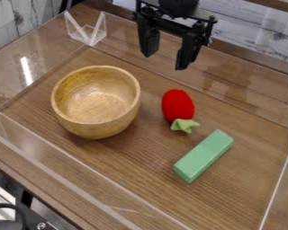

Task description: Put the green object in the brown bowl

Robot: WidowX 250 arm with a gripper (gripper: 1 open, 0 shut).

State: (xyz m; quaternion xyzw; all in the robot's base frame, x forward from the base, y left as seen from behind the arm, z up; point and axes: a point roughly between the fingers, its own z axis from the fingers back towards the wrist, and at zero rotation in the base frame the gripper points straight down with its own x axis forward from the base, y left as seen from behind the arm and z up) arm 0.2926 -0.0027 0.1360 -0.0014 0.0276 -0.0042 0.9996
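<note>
The green object (203, 155) is a flat light green bar lying on the wooden table at the lower right. Left of centre stands the brown bowl (96, 101), round, wooden and with nothing inside. My gripper (167, 52) hangs above the table at the top centre, pointing down, its two black fingers (148, 41) apart and nothing between them. It is well behind both the bowl and the green bar.
A red strawberry toy (178, 108) with green leaves lies between the bowl and the green bar. Clear acrylic walls (276, 193) ring the table, and a clear folded stand (85, 30) sits at the back left.
</note>
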